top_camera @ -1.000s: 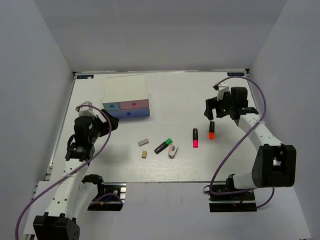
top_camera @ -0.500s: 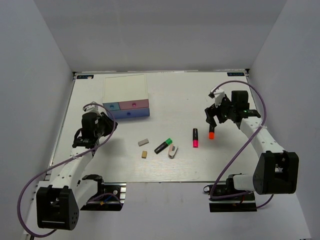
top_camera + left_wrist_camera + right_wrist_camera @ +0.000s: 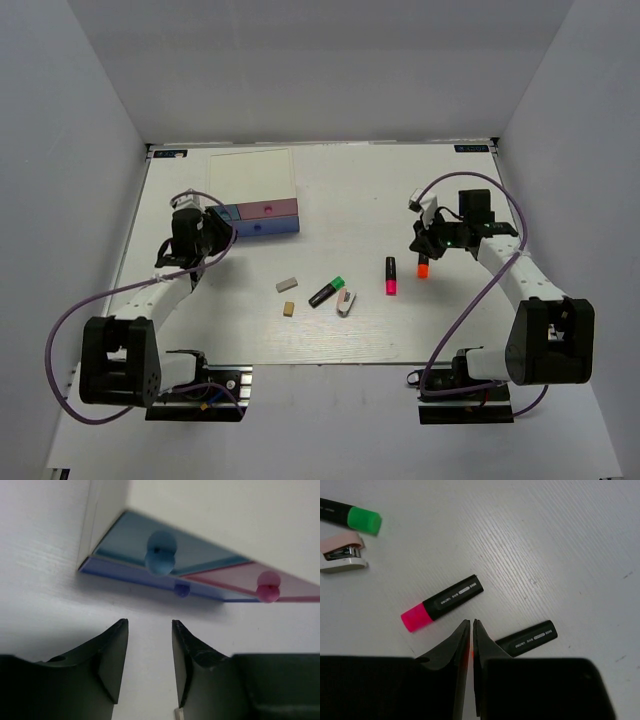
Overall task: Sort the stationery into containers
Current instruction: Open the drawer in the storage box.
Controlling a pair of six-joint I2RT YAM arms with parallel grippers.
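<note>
Two claws over the worktop (image 3: pixel 545 540).
My left claw (image 3: pixel 148 626) gapes before the drawer box (image 3: pixel 200 510); my right claw (image 3: pixel 471 624), pressed together, hovers over the orange-red marker (image 3: pixel 527 637), perhaps touching.

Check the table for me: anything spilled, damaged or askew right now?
Nothing stands out. The drawer box has its fronts flush, and the markers, erasers and white-pink piece lie flat on the table.

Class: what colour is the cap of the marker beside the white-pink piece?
Green marker cap, clearest in right wrist view.
</note>
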